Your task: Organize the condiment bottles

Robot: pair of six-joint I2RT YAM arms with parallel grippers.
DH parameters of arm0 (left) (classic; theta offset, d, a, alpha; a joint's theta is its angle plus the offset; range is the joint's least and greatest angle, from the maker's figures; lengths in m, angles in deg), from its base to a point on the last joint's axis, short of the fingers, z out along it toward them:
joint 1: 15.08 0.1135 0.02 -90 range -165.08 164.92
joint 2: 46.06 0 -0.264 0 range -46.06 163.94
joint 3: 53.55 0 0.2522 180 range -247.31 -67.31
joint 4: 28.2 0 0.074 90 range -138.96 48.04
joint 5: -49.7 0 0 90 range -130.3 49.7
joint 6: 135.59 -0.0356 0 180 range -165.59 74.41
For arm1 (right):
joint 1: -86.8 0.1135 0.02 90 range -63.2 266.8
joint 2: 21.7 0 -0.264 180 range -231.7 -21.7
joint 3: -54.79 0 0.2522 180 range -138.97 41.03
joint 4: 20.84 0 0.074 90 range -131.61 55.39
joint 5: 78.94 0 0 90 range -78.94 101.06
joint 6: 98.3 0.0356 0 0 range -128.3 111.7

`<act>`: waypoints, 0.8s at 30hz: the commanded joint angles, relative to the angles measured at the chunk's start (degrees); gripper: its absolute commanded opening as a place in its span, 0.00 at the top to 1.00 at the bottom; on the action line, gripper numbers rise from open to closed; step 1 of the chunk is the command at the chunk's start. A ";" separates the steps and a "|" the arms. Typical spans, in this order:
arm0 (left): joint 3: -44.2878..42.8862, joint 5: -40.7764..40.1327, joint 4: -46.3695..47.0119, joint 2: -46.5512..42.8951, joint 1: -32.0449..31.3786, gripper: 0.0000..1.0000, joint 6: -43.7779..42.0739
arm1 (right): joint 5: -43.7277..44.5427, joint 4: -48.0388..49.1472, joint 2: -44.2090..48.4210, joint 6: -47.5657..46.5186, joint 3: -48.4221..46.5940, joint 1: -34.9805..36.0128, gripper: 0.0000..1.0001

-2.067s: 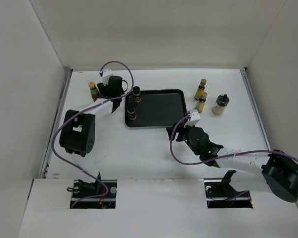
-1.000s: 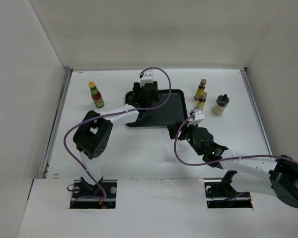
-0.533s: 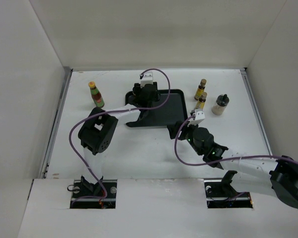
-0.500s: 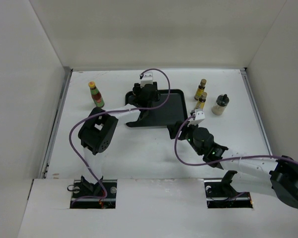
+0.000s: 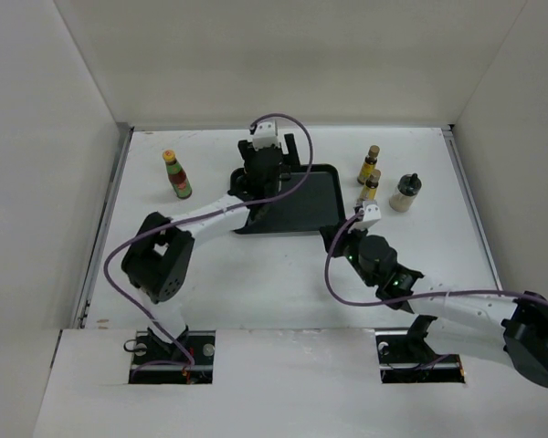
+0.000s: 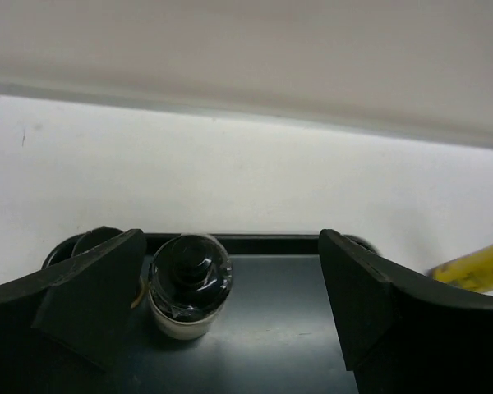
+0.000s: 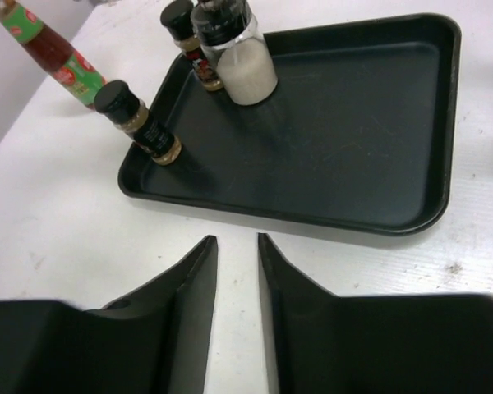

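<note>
**Three bottles in the tray, four on the table**

Nearest, the right gripper point(image 7: 236, 246) is over the table point(image 5: 256, 283), just off the near right corner of the black tray point(image 7: 378, 164). Its fingers are almost together, with only a thin gap, and they hold nothing.

Inside the tray, one short dark jar point(image 7: 140, 123) stands at the left edge. In the far left corner stand the second dark jar point(image 7: 185, 37) and a white black-capped bottle point(image 7: 234, 57), just beside each other. The left gripper point(image 6: 232, 254) is at this corner with its fingers wide apart. The white black-capped bottle is upright below them, and neither finger touches it.

On the table, the red bottle point(image 5: 175, 173) stands upright, well left of the tray. Right of the tray's far right corner stands one slim amber bottle point(image 5: 371, 189), with the other amber bottle point(image 5: 371, 162) just behind it. The second white bottle point(image 5: 405, 193) stands further right.
</note>
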 commanded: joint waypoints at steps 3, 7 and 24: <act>7.04 -0.17 7.24 -18.01 -3.87 0.27 0.30 | 4.37 -0.18 4.15 0.53 0.40 -0.89 0.85; 21.62 -5.77 12.95 -31.90 -9.75 0.62 1.18 | 8.24 -5.09 5.20 3.25 -3.02 -2.47 0.85; 61.56 -24.43 6.28 -76.32 -22.78 0.47 3.12 | 6.42 -28.92 -11.03 0.44 -28.16 -41.39 0.00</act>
